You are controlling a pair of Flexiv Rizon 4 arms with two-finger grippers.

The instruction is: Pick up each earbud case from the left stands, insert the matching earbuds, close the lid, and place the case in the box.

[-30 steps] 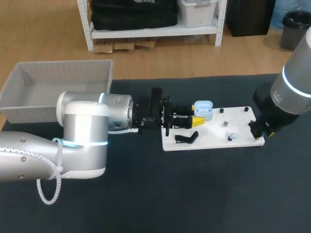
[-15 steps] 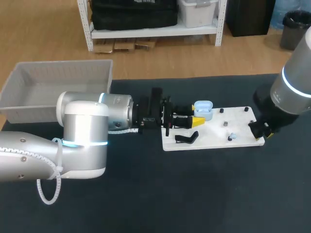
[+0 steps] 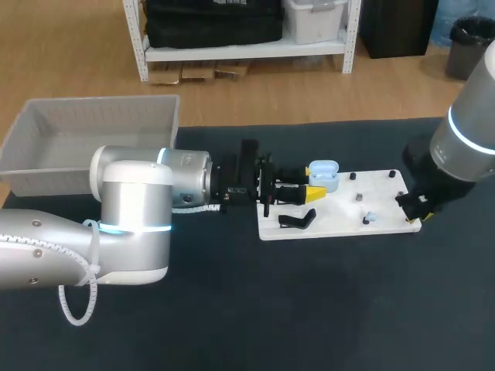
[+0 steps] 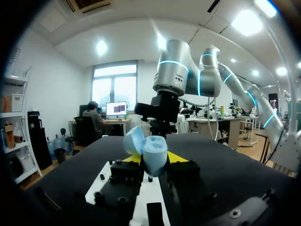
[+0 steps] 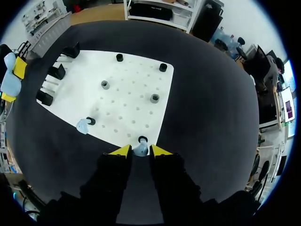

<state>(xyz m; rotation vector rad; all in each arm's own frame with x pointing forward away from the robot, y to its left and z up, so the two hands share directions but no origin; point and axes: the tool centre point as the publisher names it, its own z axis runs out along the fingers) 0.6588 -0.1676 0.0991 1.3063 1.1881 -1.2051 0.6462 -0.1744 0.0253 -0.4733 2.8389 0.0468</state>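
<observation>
Head view takes in the dark table [image 3: 232,325], with the grey box [image 3: 93,135] well behind the left claw [image 3: 312,190], back beside its arm. A white board [image 3: 340,210] lies under that claw's tips and reaches across to the right claw [image 3: 416,205], which hangs over the board's far corner.

Left claw is clamped on the pale blue earbud case [image 4: 149,153]. Its yellow tips press the case from both sides, and the lid stands open, tilted back. A black stand [image 3: 298,220] sits on the board just beside this claw.

Right claw is drawn narrow around one earbud [image 5: 140,149], and both tips appear to touch it where it sits on a black peg at the board's edge. A second earbud [image 5: 83,125] lies near, ahead of and to one side of the fingers.
</observation>
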